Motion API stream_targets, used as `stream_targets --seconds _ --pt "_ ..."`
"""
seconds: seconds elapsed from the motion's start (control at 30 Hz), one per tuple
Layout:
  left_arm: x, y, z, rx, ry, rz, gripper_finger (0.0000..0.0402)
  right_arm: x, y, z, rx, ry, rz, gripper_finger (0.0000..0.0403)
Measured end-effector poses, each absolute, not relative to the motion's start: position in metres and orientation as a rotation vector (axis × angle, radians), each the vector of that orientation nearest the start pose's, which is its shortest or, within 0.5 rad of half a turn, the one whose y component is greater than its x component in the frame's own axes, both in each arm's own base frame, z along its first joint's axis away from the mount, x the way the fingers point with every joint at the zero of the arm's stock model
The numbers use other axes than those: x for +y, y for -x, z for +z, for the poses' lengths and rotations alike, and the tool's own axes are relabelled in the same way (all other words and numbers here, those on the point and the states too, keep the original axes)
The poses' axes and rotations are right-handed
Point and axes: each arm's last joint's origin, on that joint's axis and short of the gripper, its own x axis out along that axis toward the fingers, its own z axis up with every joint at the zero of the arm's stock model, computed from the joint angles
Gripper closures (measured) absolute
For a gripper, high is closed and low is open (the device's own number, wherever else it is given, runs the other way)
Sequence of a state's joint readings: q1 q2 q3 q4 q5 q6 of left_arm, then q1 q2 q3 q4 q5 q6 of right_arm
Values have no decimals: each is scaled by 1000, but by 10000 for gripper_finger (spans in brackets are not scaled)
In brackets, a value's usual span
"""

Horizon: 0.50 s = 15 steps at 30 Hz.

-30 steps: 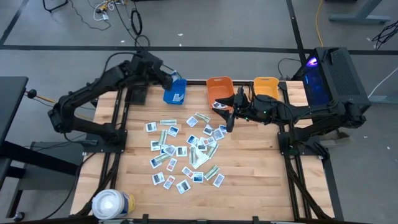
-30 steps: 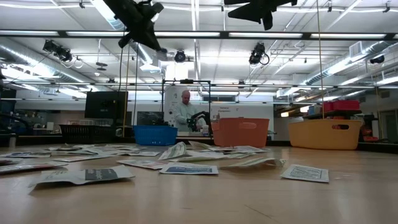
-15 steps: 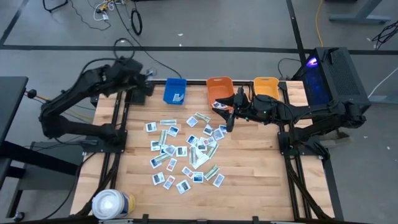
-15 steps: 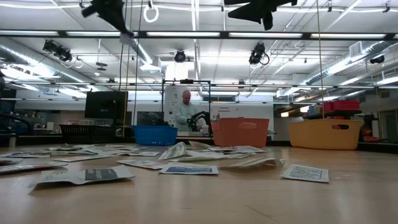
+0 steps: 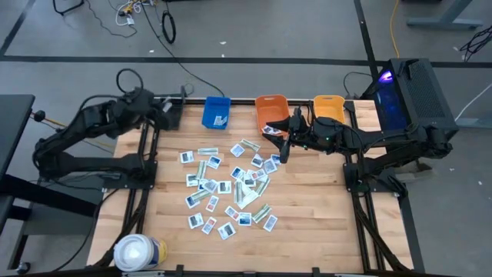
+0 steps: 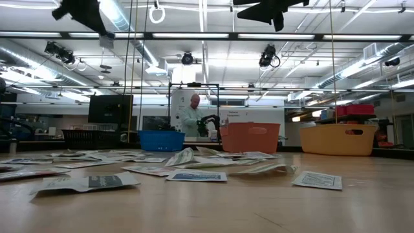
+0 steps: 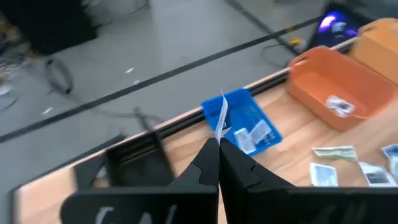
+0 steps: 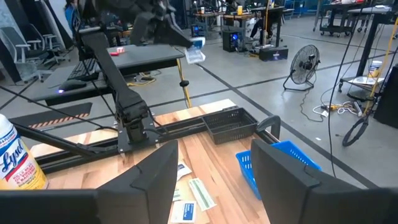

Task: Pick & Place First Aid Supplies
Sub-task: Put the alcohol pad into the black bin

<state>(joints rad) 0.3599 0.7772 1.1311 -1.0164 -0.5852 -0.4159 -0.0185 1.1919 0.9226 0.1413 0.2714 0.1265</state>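
Observation:
Several first aid supplies, small white packets with blue or red print (image 5: 231, 185), lie flat on the wooden table (image 5: 323, 223). My left gripper (image 5: 167, 109) hangs high over the table's far left corner, left of the blue bin (image 5: 217, 112), and is shut on one small white-and-blue packet (image 7: 221, 112), which the right wrist view also shows (image 8: 194, 51). My right gripper (image 5: 283, 143) hovers open above the packets by the orange bin (image 5: 271, 108), nothing between its fingers (image 8: 155, 180). My left gripper pinches one end of the packet (image 7: 219, 129) between its two fingertips. The fingers slant downward, pointing toward the table's right side. The packet sticks out past the fingertips, seen edge-on, lifted clear of the table and the bins.
The blue bin holds a few packets and the orange bin holds one (image 7: 339, 107); a yellow bin (image 5: 328, 106) stands to their right. A black wire basket (image 8: 233, 123) sits at the far left edge. A white canister (image 5: 138, 252) stands at the near left corner. A person shows beyond the table (image 6: 191, 116).
My left gripper has swung from over the blue bin toward the table's left edge, turning as it went, and stays shut with the packet in its tips. My right gripper has kept still.

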Motion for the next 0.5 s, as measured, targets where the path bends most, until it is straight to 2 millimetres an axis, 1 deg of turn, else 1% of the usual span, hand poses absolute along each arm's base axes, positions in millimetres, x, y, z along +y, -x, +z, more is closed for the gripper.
stream_targets --seconds 0.17,0.33,0.5 --pt "55 -104 342 431 222 946 402 -13 -269 329 108 -110 -297 200" --pt "55 -99 309 450 211 952 401 -13 -269 329 104 -136 -299 200" --pt "59 -96 291 441 187 993 401 -13 -269 329 104 -136 -299 200"
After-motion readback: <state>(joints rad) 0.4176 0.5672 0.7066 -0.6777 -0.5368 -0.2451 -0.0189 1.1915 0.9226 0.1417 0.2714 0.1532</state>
